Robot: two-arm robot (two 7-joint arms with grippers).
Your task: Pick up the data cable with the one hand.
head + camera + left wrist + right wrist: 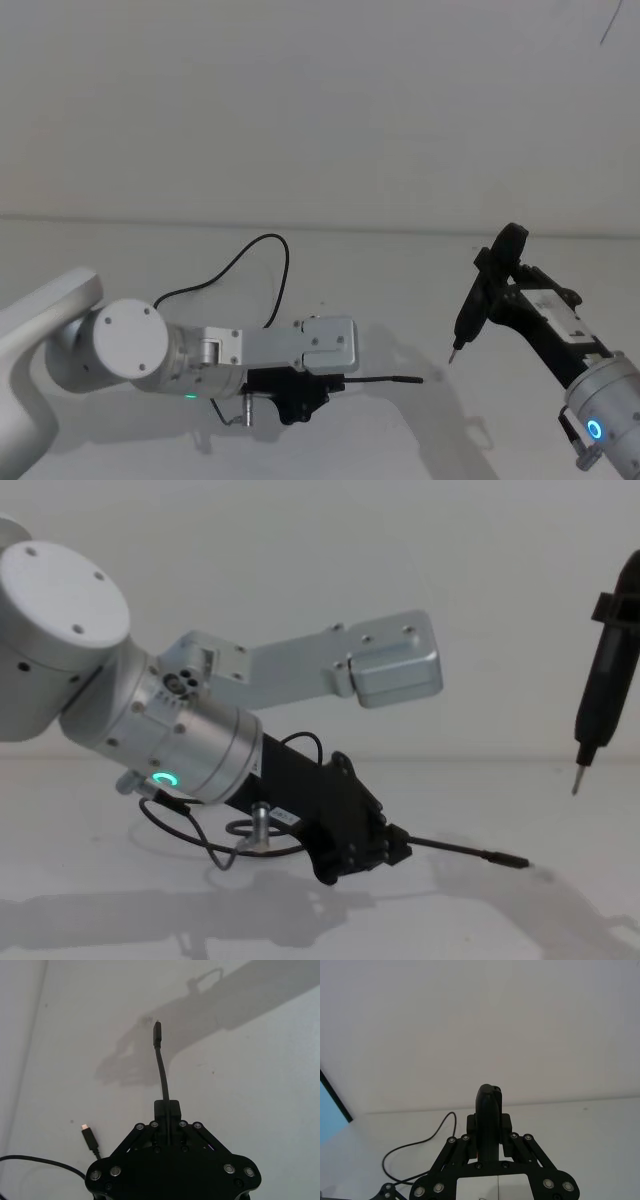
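The data cable (pixel 392 380) is a thin black cord on the white table. One plug end (pixel 157 1030) sticks out forward from my left gripper (pixel 167 1109), which is shut on the cord a short way behind that plug. The held end (pixel 470 853) hangs just above the table in the chest view. The other plug (pixel 90 1139) lies flat beside the gripper. The cord's loop (pixel 268 242) curves away behind the left arm. My right gripper (pixel 489 1119) is raised at the right, apart from the cable, shut on a slim dark tool (pixel 482 295) with a thin pin tip.
A short black wire with a silver cylindrical plug (pixel 262 820) hangs under the left wrist. The table's far edge meets a plain wall (pixel 320 120). The tool's pin tip (pixel 577 780) hovers above the table, right of the held plug.
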